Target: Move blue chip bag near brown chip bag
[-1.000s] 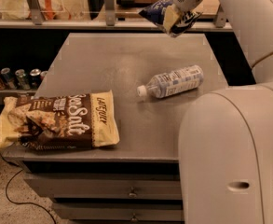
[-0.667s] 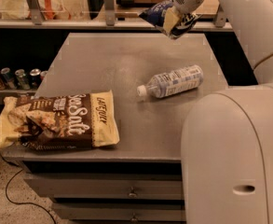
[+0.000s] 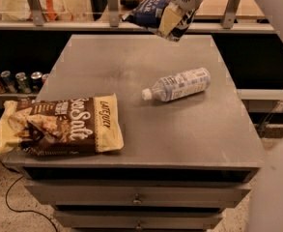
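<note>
Up at the top, grips the blue chip bag (image 3: 148, 11) in the tool (image 3: 172, 25), clamped on the bag's right part; holds it in the air over the far edge of the tabletop (image 3: 131, 62), a little right of the middle, not touching the surface; shows the bag tilted, its left corner pointing to the left, white lettering on the navy side.

Has the brown chip bag (image 3: 59, 125) lying flat at the near left corner of the tabletop, the "Sea Salt" lettering facing up, cream-yellow ends at left and right; lets the left end stick out a little past the left edge. Places thus the two bags well apart, the blue one far and high, the brown one near and low, diagonally across the tabletop.

Has between them, more to the right, a clear plastic bottle (image 3: 177, 85) lying on its side, white cap toward the left, pale label around the body; touches neither bag.

Shows below the tabletop two drawers (image 3: 136, 197) with small knobs; at the left, on a lower shelf, a row of cans (image 3: 15, 80) standing upright; on the floor at the lower left a thin dark cable (image 3: 20, 204). Fills the lower right corner with a white part of the robot's body (image 3: 278, 187), blurred and close to the camera.
</note>
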`<control>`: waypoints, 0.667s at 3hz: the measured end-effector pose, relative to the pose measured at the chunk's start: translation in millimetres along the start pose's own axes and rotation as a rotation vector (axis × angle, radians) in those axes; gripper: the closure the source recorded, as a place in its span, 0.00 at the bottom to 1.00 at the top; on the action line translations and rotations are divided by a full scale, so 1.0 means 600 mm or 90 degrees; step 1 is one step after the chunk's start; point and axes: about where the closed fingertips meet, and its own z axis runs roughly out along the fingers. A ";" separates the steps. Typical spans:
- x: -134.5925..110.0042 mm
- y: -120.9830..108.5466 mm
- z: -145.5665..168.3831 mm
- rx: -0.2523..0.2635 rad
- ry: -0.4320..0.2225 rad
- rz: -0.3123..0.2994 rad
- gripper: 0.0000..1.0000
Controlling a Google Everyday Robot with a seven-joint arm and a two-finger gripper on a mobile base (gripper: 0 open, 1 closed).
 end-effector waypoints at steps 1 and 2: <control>-0.026 0.105 -0.033 -0.054 -0.025 -0.107 1.00; -0.030 0.119 -0.029 -0.061 -0.024 -0.121 1.00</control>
